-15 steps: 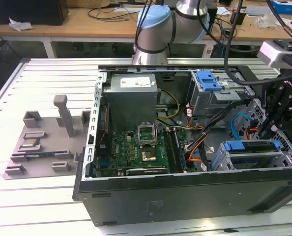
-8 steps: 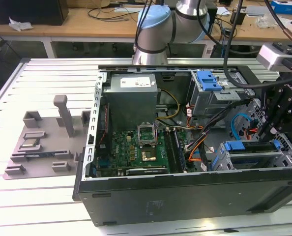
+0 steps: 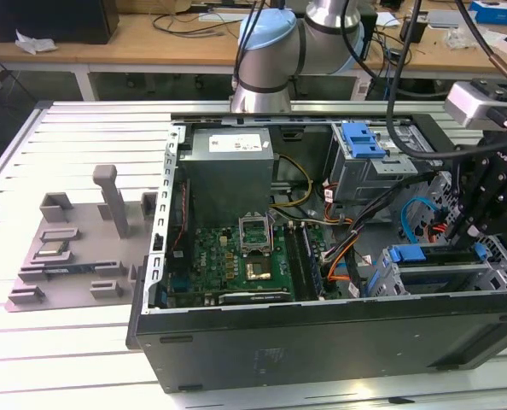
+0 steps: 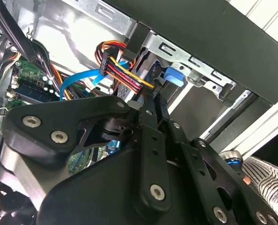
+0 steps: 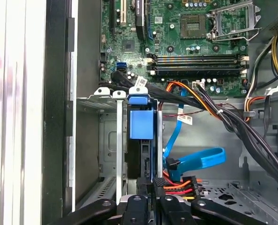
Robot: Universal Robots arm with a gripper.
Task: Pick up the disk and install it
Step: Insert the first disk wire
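Lab room, wooden desks cluttered along the far wall, slotted aluminium bench [image 3: 83, 120] up front. Sitting on it: a big open computer case [image 3: 322, 342] on its side, motherboard [image 3: 245, 256] face up, and a grey fixture plate [image 3: 74, 248] off toward the exterior view's left.

Arm [image 3: 270, 51] rooted behind the case, reaching over to the exterior view's right, wrist turned so the end effector [image 3: 463, 229] points down into the near drive cage [image 5: 108, 140].

Looks like the seating stage of the install. The disk [image 5: 140, 161] stands on edge in the cage slot, right under the blue latch [image 5: 141, 124], seen edge-on as a dark slab with a blue strip down one side. End effector [image 5: 153, 183] fingers drawn almost together, tips right at the disk's exposed edge. Can't tell whether actually pinching it or just resting against it.

To do this bit well, probably:
- keep the push dead in line with the slot rails, no twisting, or the carrier frame could bind on the cage wall
- mind the red/yellow/orange power plug [image 5: 181, 185] and the blue data cable [image 5: 200, 159] just beside the fingertips, easy to snag
- go slow, and don't count it as seated until the disk sits flush in the cage
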